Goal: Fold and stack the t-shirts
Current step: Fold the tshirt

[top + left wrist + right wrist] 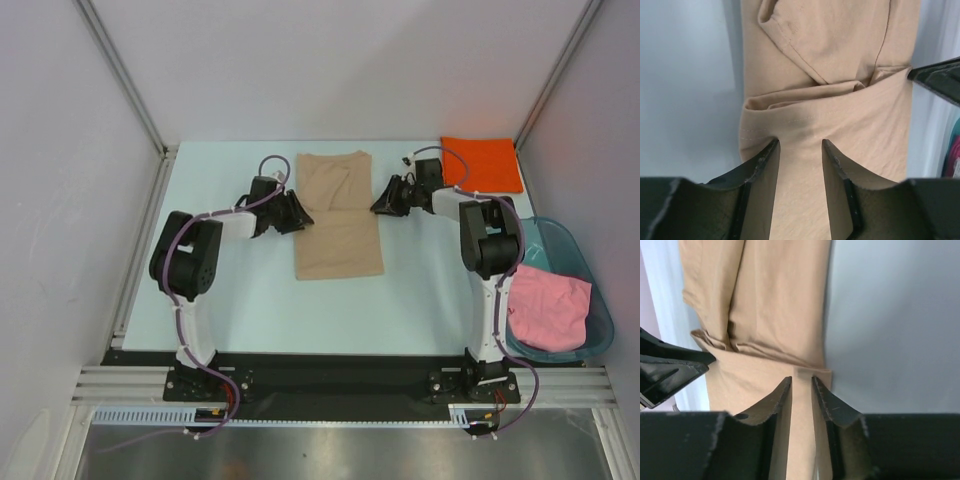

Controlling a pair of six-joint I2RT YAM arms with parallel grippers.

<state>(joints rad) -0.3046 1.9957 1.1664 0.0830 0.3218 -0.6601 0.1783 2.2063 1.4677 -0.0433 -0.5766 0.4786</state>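
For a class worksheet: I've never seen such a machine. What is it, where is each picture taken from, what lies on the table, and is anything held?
Two robot arms are bolted at the near edge of the table, each ending in a two-finger gripper. The wide picture comes from a camera above and behind them. The other two come from cameras on the wrists. On the table lie a tan t-shirt, folded lengthwise, and a folded orange t-shirt in the far right corner. A pink t-shirt sits in a teal tub at the right. The left gripper is open over the tan shirt's edge. The right gripper is nearly closed at the opposite edge; whether it pinches cloth I cannot tell.
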